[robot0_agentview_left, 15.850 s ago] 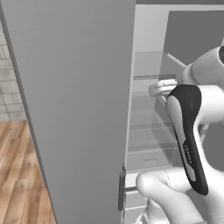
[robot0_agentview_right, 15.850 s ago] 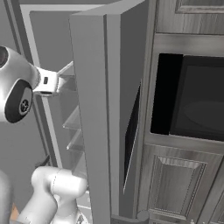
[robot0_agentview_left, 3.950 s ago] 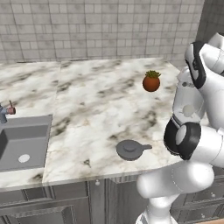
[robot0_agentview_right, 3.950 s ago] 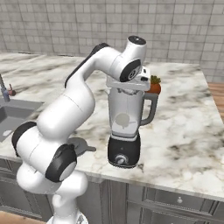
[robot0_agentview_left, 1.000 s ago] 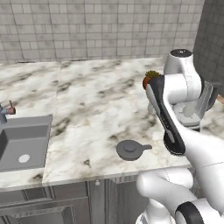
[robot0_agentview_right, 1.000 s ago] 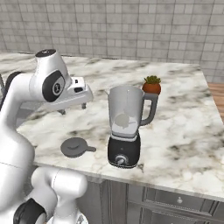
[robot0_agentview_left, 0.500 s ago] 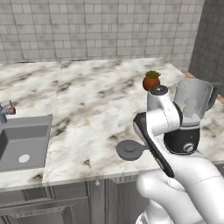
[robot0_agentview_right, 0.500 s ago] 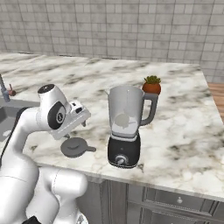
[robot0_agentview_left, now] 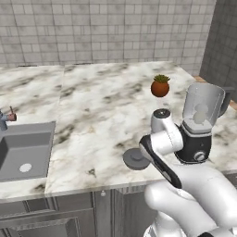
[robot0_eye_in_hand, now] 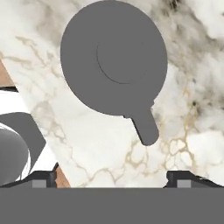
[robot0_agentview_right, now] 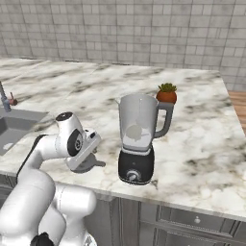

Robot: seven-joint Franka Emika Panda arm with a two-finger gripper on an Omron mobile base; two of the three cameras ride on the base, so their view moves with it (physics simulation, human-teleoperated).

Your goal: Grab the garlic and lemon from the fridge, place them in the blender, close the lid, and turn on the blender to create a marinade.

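The dark grey lid [robot0_eye_in_hand: 113, 59] lies flat on the marble counter, its side tab [robot0_eye_in_hand: 145, 127] pointing toward my fingertips. My gripper [robot0_eye_in_hand: 113, 179] hangs open just above it, with nothing between the jaws. In the right base view my gripper [robot0_agentview_right: 88, 156] covers part of the lid [robot0_agentview_right: 94, 166], left of the blender [robot0_agentview_right: 138, 139]. The blender's clear jar [robot0_agentview_left: 202, 104] stands open on its black base, to the right of the lid [robot0_agentview_left: 134, 159]. A pale rounded shape [robot0_agentview_right: 135, 132] shows through the jar; whether it is garlic or lemon I cannot tell. The fridge is out of view.
A small plant in a red-brown pot [robot0_agentview_left: 160, 86] stands behind the blender. A sink [robot0_agentview_left: 23, 150] with a faucet [robot0_agentview_right: 5, 98] is set in the counter at the left. The counter's front edge [robot0_agentview_right: 158, 201] runs just below the lid. A tiled wall rises behind.
My arm has folded down from high over the counter, bringing the hand low over the lid. The jaws stayed open. The lid and blender have not moved.
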